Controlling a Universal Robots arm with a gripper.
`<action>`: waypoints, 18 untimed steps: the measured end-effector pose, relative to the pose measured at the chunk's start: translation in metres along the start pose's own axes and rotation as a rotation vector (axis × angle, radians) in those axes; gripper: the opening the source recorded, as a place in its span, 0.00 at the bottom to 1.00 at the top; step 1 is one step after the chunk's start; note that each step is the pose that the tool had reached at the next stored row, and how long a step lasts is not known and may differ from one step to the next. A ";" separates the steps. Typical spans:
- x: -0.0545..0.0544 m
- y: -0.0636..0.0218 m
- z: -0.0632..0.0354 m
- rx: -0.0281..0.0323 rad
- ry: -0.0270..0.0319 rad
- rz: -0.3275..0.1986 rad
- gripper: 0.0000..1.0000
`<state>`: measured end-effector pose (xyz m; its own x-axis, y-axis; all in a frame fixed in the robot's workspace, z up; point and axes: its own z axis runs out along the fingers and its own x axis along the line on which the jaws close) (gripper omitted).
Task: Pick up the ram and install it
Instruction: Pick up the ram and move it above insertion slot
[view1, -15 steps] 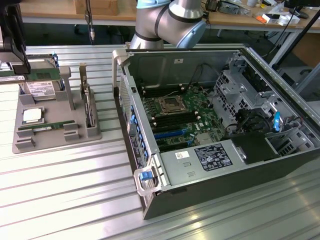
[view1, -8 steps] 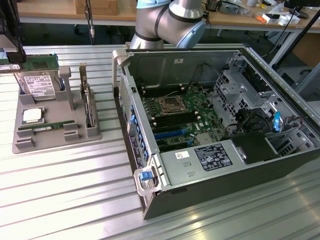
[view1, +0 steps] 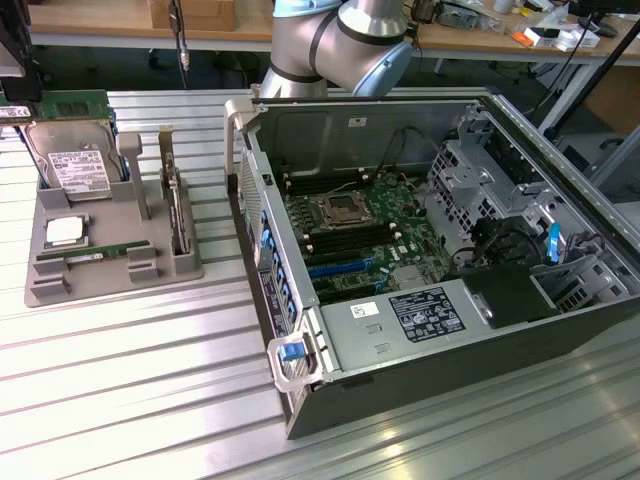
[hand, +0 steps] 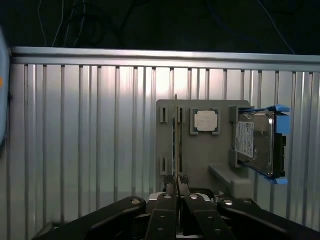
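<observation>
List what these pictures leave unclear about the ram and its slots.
- ram: wrist view, edge-on in the gray fixture, label and chips hidden.
- memory slots: exterior view, too small to tell latch positions.
- arm: exterior view, cut off by the upper edge.

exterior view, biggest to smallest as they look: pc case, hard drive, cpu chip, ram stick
1. pc case
2. hard drive
3. cpu chip and ram stick: small square versus long thin sliver, too close to rank

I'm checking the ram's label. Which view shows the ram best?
The exterior view: the ram shows its green side in the gray holder. The wrist view catches the ram edge-on, a thin line.
</observation>
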<state>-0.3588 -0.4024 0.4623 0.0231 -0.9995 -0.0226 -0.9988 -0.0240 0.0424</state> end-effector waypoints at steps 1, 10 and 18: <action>0.000 0.0001 -0.0020 0.0001 0.0000 0.000 0.12; 0.000 0.0005 -0.0207 0.0001 0.0000 0.000 0.12; -0.001 0.0004 -0.0253 0.0001 0.0000 0.000 0.12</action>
<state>-0.3582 -0.4025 0.4876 0.0231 -0.9995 -0.0226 -0.9988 -0.0241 0.0423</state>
